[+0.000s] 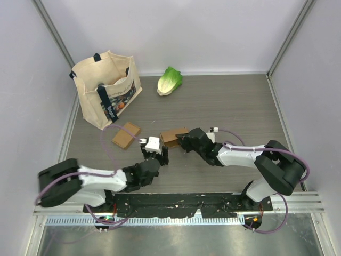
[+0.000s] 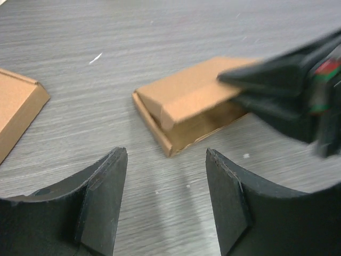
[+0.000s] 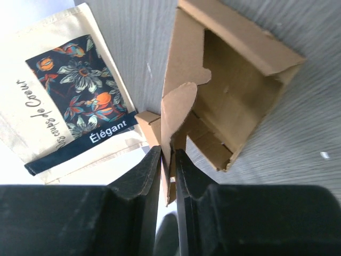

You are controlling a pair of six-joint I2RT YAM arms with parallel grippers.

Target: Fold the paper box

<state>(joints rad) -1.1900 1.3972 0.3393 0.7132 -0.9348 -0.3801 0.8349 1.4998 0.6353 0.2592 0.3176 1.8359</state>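
Observation:
The brown paper box lies partly folded on the grey table, its open side showing in the left wrist view and the right wrist view. My right gripper is shut on a thin side flap of the box, reaching in from the right. It shows as a dark blur at the box's right end. My left gripper stands open just short of the box's near edge, nothing between its fingers.
A second brown cardboard piece lies left of the box. A cream tote bag with a floral print stands at the back left. A green lettuce lies at the back.

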